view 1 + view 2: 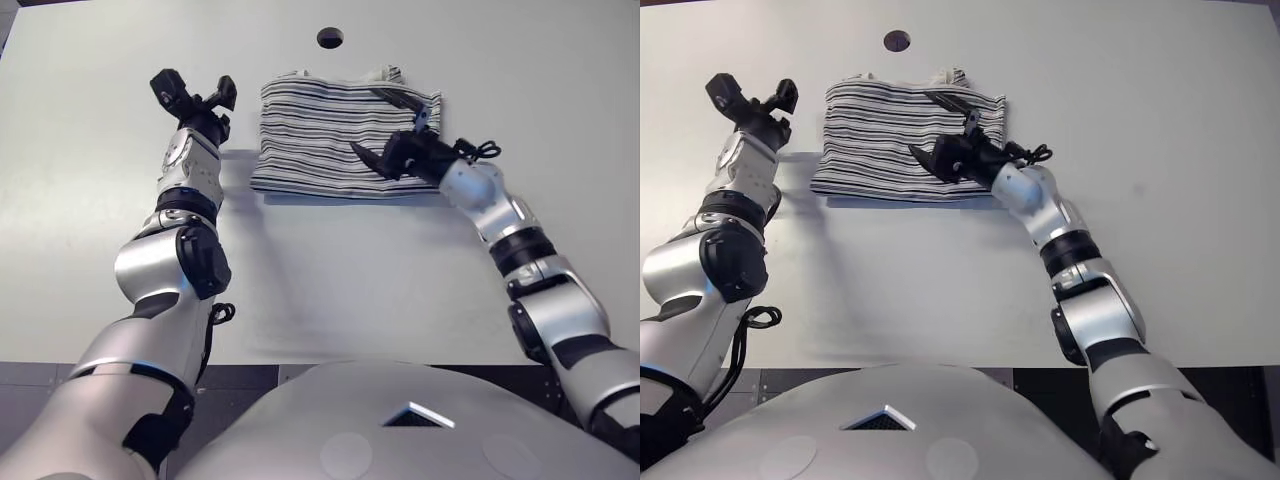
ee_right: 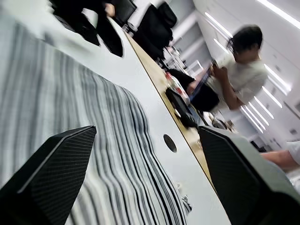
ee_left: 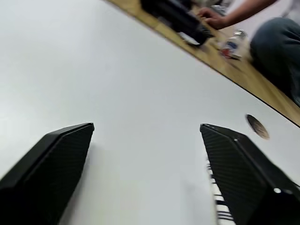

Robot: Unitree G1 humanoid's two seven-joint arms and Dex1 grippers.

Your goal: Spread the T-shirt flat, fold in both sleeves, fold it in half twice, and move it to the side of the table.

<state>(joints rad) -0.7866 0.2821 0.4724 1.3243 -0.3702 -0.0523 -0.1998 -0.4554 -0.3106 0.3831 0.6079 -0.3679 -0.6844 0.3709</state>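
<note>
- White table [image 1: 400, 300]: the work surface, bearing one garment on its far middle part.
- Striped T-shirt [image 1: 310, 140]: it lay as a compact folded rectangle with its long axis running across the table, left to right. I judged the folding done and only the move to the side left.
- Right gripper [image 1: 365, 120]: it sat over the right half of the shirt with its jaws spread wide and nothing held. The cloth lay directly beneath and between them. I could not tell whether a finger touched the fabric. This arm was the nearer one for the coming move.
- Left gripper [image 1: 197, 90]: it was raised just beside the shirt's left edge, apart from it, with jaws likewise released and empty.
- Round hole [image 1: 330, 38]: in the tabletop, just beyond the shirt's far edge.
</note>
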